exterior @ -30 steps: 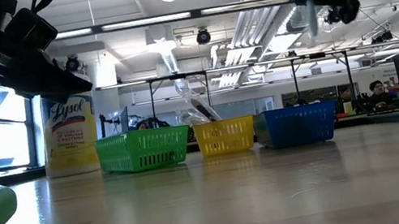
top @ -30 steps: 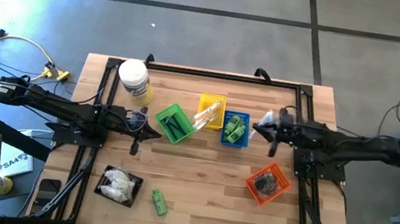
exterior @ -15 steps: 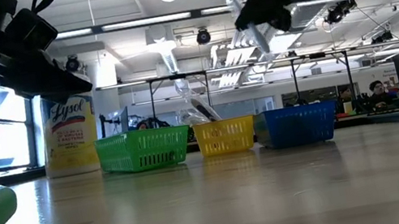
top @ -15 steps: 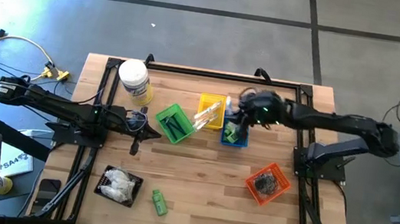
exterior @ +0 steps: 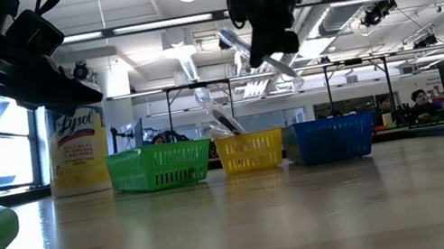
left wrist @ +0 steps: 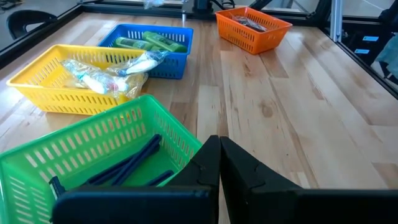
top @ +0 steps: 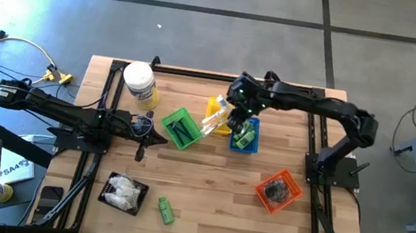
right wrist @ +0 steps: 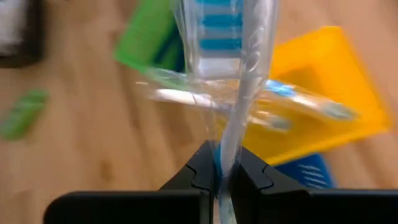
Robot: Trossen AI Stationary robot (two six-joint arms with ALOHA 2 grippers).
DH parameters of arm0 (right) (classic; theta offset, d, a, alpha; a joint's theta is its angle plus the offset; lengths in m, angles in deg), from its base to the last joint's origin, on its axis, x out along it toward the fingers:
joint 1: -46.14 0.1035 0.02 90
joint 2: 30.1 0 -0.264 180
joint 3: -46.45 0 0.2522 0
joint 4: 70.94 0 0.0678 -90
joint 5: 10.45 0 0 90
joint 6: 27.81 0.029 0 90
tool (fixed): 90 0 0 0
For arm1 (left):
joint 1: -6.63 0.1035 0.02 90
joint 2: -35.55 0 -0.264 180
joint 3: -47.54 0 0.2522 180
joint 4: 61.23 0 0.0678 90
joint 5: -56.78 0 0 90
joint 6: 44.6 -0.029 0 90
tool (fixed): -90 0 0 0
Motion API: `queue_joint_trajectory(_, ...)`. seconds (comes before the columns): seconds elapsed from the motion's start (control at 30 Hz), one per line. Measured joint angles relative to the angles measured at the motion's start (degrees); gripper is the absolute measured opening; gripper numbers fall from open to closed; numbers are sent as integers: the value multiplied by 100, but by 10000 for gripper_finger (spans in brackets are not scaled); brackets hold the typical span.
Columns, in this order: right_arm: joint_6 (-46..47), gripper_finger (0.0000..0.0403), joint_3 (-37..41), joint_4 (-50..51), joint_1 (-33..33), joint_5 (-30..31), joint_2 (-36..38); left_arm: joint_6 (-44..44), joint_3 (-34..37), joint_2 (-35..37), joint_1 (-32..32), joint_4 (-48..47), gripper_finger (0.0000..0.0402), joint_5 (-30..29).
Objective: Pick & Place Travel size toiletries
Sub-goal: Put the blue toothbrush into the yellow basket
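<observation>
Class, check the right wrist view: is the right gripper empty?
No: the right gripper is shut on a clear wrapped toothbrush.

1. Your right arm reaches from its base across the table's far side, elbow bent, wrist high above the surface.
2. Your right gripper (top: pixel 235 108) hangs aloft, fingers (right wrist: pixel 200 171) pinched nearly together on a thin wrapped toothbrush (right wrist: pixel 239 99).
3. Your left arm lies low and stretched along the table's left side.
4. Your left gripper (left wrist: pixel 219 163) is fully closed, holding nothing.
</observation>
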Motion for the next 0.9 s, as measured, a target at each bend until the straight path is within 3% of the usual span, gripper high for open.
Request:
queue_joint_trajectory(0.13,-96,19,-374,247,-175,-725,-253,0,0,2,0,-2,1,0)
queue_joint_trajectory(0.33,-632,19,-833,1261,-375,382,-552,-41,-1,0,0,-28,1,0)
queue_joint_trajectory(0.4,-604,19,-865,1275,-435,478,-655,-40,0,0,0,-33,1,0)
queue_joint_trajectory(0.9,1940,19,-867,654,-709,-1734,-1307,-48,0,0,0,-28,1,0)
